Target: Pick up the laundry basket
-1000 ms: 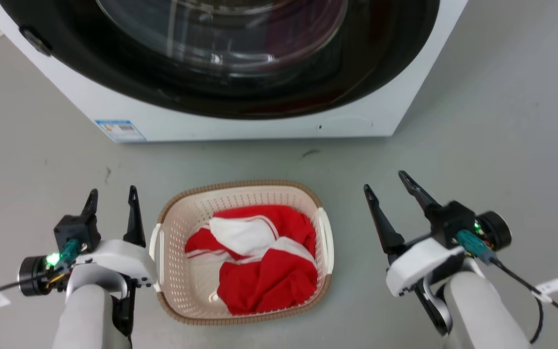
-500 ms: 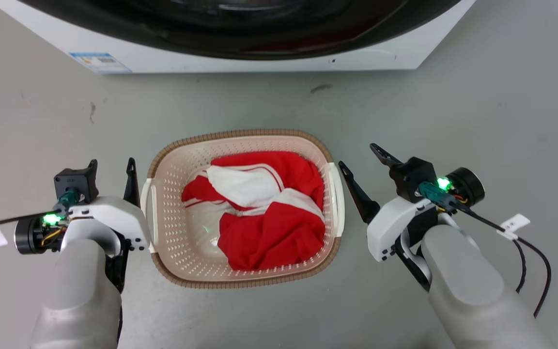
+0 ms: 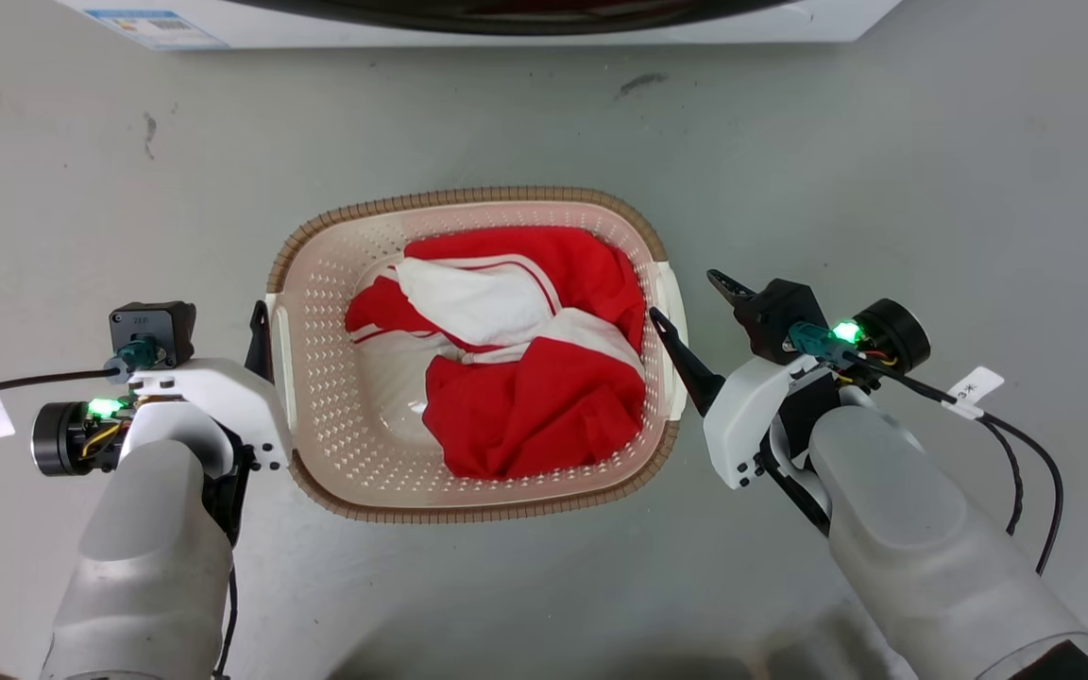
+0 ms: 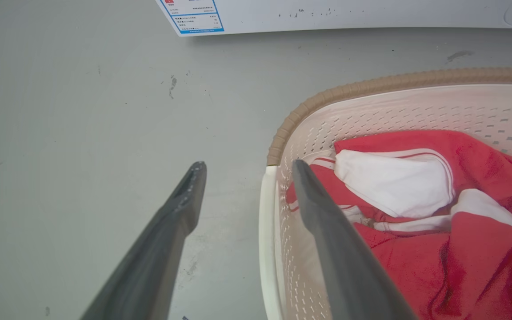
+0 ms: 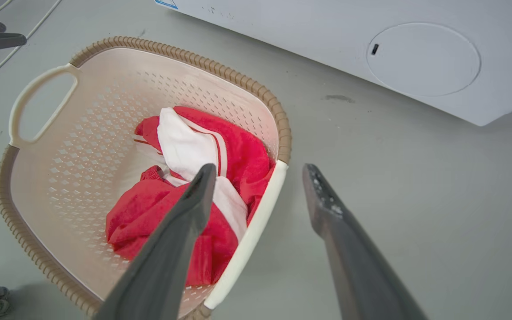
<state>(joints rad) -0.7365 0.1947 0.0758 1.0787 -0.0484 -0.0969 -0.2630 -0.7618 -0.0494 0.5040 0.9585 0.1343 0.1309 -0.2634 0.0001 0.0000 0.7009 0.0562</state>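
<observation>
Here, basket (image 3: 468, 195) seen on floor (image 3: 884, 142), red-white cloth (image 3: 525, 416) inside. Left pincer (image 4: 249, 165) held released, left handle (image 4: 266, 231) flanked by fingers; right pincer (image 5: 260, 169) likewise released, right handle (image 5: 256, 226) flanked.

Matt perf. plastic basket (image 3: 331, 378); soft cloth (image 3: 525, 416).

On the floor (image 3: 884, 189), in front of the washer (image 3: 317, 28) and apart from it: the laundry basket (image 3: 468, 196), with a heap of clothes (image 3: 525, 406) inside, toward its right side. At the basket's left handle (image 4: 267, 249), the left gripper (image 4: 248, 165) — one finger inside the wall, the other outside over the floor. At the right handle (image 5: 247, 240), the right gripper (image 3: 684, 294), likewise astride — handle between its spread fingers.
</observation>
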